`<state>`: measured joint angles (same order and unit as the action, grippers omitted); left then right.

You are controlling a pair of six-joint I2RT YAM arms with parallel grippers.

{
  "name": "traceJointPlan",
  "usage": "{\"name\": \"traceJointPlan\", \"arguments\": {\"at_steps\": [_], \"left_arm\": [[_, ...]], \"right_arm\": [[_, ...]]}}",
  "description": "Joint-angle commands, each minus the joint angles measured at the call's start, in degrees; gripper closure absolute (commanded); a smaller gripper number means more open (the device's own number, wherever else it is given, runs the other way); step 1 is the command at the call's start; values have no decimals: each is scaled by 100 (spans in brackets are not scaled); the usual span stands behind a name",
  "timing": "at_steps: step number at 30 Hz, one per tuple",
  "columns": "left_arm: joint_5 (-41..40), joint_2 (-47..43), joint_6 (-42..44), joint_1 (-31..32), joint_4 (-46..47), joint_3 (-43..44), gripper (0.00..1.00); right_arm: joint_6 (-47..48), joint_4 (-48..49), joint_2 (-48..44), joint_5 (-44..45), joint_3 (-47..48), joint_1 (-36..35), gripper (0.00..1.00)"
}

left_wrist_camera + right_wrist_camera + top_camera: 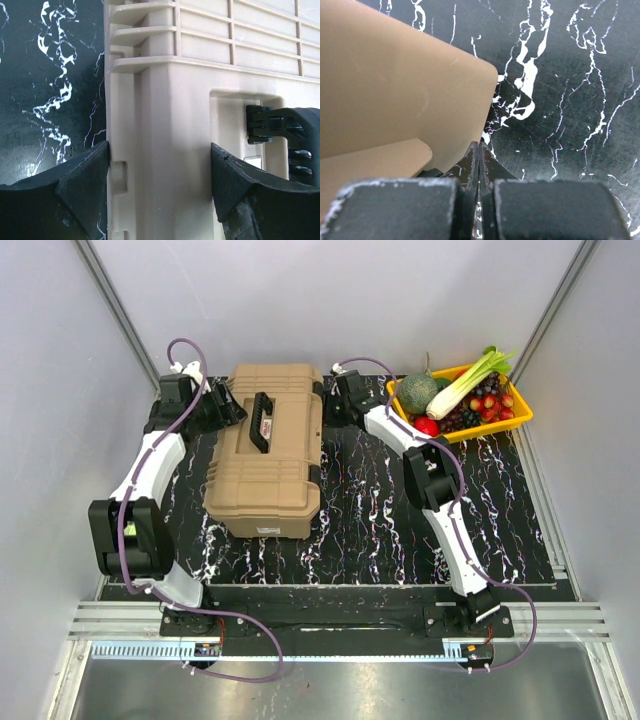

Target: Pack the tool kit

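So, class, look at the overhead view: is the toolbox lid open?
No, the toolbox lies shut, its ribbed lid down flat with the black handle on top.

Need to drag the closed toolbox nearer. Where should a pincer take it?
The black handle on top of the toolbox, from straight above, closing across its bar, which runs roughly far-to-near. It is the only slim part; the tan body is far too wide.

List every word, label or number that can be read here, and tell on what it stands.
No text here is readable.
The sticker beside the black handle on the lid of the tan toolbox: too small to read.
The label on the toolbox's near wall: too small to read.
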<state>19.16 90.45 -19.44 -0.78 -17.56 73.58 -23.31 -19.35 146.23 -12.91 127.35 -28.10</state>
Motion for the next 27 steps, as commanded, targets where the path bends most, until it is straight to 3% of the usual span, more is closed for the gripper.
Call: {"name": "traceJointPlan", "arguments": {"at_steps": [1,9,14,16,23,24,25,27], "left_arm": [[1961,719,-816,719,210,77,44],[319,421,-701,579,-274,762,25],[-438,43,-982,333,-186,1026,11],[-623,-176,-956,254,-221,1114,1],[-1229,-1422,-403,139,-1169,993,1],[-1309,-1695,-333,130,-1292,826,1],[-1370,-2115,-350,130,-1468,685,1],[-1266,-2732,-385,122,-1767,387,1]], "right_arm": [[-498,740,-103,-784,-52,-399,100],[-930,310,-1464,489,-1474,357,96],[-553,134,-2782,1359,-2485,665,69],[-438,81,-3318,1641,-2819,692,55],[-306,-814,-5225,2177,-3699,744,18],[-297,-990,-5532,2231,-3822,744,5],[-279,-1165,-5805,2327,-3927,744,1],[-323,-1639,-6377,2468,-4033,744,0]]}}
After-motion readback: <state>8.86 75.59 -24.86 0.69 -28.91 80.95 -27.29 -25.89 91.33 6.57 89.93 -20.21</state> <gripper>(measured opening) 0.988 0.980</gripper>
